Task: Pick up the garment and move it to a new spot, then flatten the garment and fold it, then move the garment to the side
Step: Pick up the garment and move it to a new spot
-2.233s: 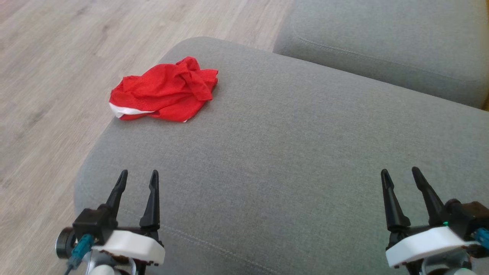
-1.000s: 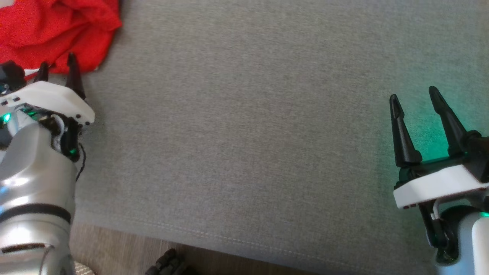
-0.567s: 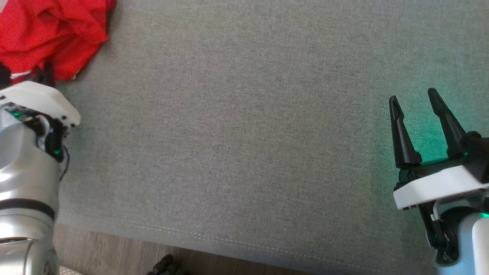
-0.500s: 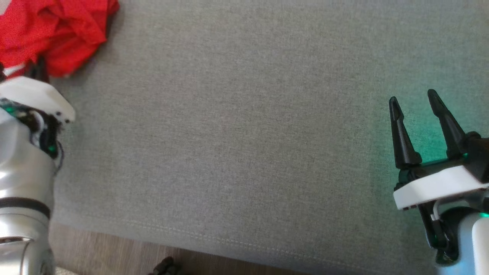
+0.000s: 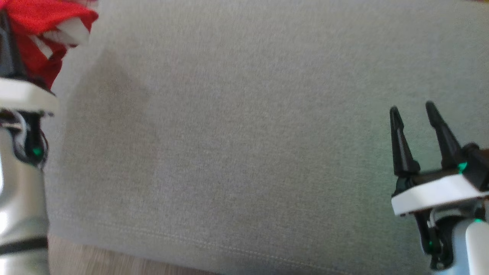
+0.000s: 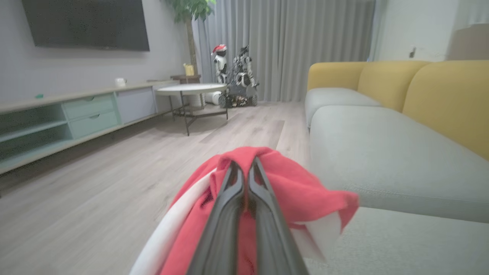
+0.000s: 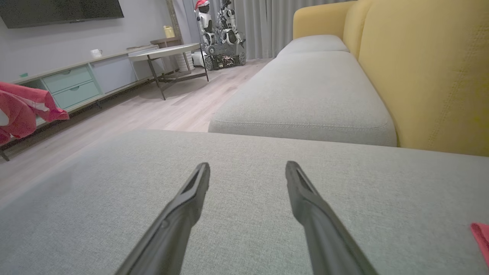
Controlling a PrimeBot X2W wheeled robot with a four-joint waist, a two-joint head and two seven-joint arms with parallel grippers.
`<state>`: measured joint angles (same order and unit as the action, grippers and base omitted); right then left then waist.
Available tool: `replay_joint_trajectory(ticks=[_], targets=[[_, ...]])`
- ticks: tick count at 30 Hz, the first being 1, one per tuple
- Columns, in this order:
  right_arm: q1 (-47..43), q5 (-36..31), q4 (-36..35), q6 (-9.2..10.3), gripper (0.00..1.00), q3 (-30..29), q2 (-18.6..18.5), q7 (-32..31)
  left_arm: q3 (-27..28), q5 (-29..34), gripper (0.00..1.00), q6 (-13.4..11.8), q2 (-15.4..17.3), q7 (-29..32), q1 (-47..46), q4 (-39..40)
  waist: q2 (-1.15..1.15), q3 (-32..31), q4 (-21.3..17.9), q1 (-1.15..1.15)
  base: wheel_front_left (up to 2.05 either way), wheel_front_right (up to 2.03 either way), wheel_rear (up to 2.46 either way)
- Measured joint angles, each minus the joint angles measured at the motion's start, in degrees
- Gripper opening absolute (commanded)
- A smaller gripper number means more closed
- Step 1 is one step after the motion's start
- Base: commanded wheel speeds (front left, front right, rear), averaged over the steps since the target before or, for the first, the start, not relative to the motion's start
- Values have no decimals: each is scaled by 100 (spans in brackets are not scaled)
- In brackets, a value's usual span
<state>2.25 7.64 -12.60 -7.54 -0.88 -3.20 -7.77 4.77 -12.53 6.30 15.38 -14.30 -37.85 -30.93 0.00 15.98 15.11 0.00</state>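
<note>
From where I stood, the left gripper (image 6: 243, 162) had its two dark fingers pressed together on a fold of the red garment (image 6: 301, 191), pinching it near the top of the bunch. The cloth, red with white trim, draped down either side of the fingers. It hung at the left end of the grey sofa cushion (image 5: 248, 133), close to the edge above the wooden floor (image 6: 95, 191). From the shadow beneath it I judged it was off the cushion, or nearly so. The right gripper (image 5: 412, 108) stood spread wide and empty, low over the cushion's right side, well apart from the cloth.

The step in hand looked to be the carry to a new spot. To do it well, I thought, the left arm needed to lift high enough that the hanging tails cleared the cushion rather than dragging. Then it should travel inward to the broad bare middle of the seat, so nothing could slide to the floor. The pinch held only a small fold, so a smooth, unhurried sweep seemed wise, since a jerk might pull the cloth free. Setting the trailing part down first would let it spread a little, and the open right gripper was still too far off to take a second corner for flattening
</note>
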Motion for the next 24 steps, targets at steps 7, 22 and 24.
replay_joint_trajectory(ticks=[7, 22, 24], targets=[[-343, 350, 192, 0, 100, -73, 45, 219, -91, 175, 0, 26, -319, -30, 1423, 1648, 0, -559, -222, 0, 0, 0, 0], [-517, 708, 411, 0, 100, 1, 59, 564, -1034, 101, 0, 31, -730, 388, 3006, 3382, 0, -698, -1334, 0, 0, 0, 0], [-510, 734, 434, 0, 100, 22, 60, 580, -1250, 79, 0, 35, -790, 400, 2986, 3359, 0, -675, -1545, 0, 0, 0, 0]])
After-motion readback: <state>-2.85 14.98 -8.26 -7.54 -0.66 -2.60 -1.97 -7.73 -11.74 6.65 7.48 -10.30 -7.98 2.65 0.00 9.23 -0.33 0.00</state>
